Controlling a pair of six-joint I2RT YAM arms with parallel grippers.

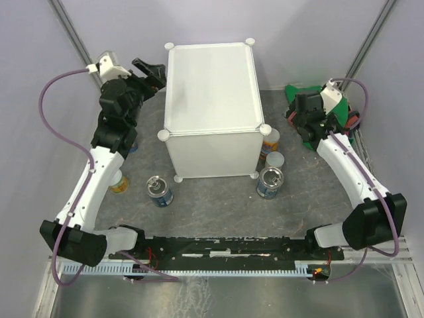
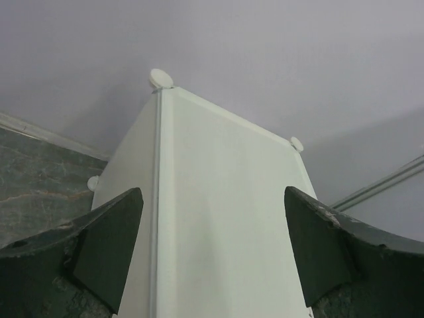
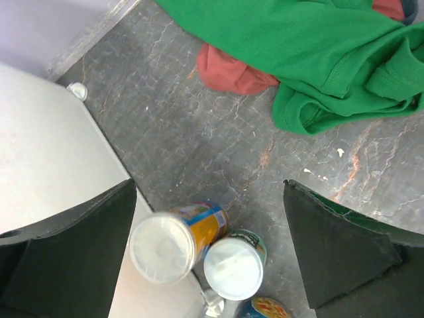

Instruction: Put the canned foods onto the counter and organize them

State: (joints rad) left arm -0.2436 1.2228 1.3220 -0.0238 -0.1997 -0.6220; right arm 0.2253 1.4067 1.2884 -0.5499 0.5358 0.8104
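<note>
The white counter (image 1: 212,86) stands mid-floor; all visible cans stand on the grey floor around it. Two blue pull-tab cans (image 1: 159,191) (image 1: 269,182) stand at its front, with a yellow-labelled can (image 1: 119,182) to the left. An orange can (image 1: 270,140) and a pale green can (image 1: 275,162) stand by its right front corner. My left gripper (image 1: 151,71) is open and empty beside the counter's back left corner (image 2: 218,218). My right gripper (image 1: 299,118) is open and empty above the orange can (image 3: 173,242) and the pale green can (image 3: 233,266).
A green cloth (image 3: 311,46) and a red cloth (image 3: 232,69) lie on the floor at the right, behind my right gripper. Another can (image 1: 132,142) shows partly under my left arm. Pale lavender walls close in the back and sides.
</note>
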